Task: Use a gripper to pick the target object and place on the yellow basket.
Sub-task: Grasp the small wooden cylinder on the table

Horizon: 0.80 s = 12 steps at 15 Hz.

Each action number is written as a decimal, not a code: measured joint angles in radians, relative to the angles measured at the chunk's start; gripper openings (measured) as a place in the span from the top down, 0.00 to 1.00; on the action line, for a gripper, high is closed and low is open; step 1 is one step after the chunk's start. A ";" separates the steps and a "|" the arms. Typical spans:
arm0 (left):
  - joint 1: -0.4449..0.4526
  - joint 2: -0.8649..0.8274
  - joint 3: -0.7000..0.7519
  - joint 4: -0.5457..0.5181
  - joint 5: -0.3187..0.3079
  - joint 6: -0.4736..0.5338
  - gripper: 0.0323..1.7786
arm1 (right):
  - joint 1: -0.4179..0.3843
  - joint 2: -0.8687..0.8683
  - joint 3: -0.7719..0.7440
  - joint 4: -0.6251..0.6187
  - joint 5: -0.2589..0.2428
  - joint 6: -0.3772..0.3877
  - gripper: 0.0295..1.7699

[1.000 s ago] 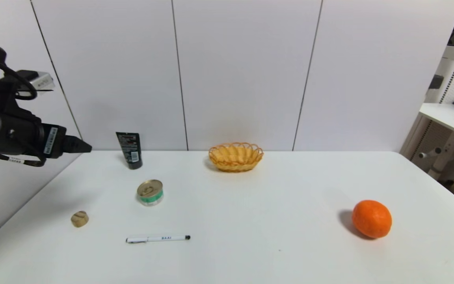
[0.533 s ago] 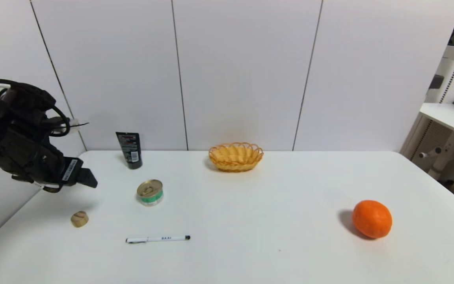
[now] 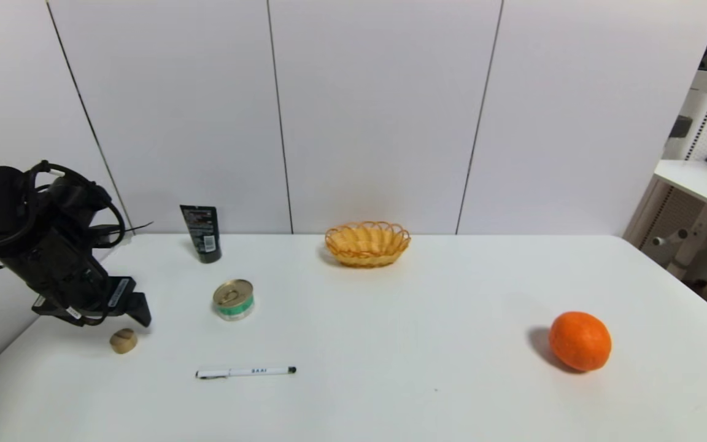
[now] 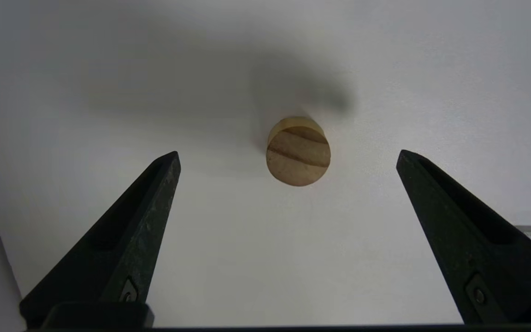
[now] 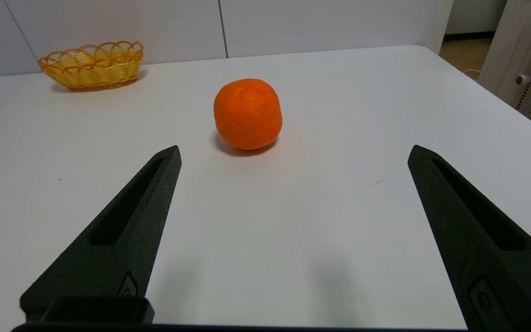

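The left gripper (image 4: 288, 157) is held just above the table (image 3: 390, 344) near its left edge, its fingers (image 4: 141, 221) spread wide apart with nothing between them. The target object (image 3: 123, 341), a small tan wooden lump, is seen lying on the table directly below the gap of the fingers, touched by neither. The right gripper (image 5: 293, 154) is likewise held wide open, low over the right part of the table, with the orange fruit (image 5: 247, 114) lying well ahead of it. The yellow basket (image 3: 367, 244) is placed at the back of the table, well apart from the target object; nothing can be made out inside it. A tin can (image 3: 234, 299), a black tube (image 3: 201, 233) and a white pen (image 3: 246, 371) are also seen on the table.
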 joint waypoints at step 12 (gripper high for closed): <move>-0.001 0.077 0.001 0.011 -0.002 0.001 0.05 | 0.000 0.000 0.000 0.000 0.000 0.000 0.04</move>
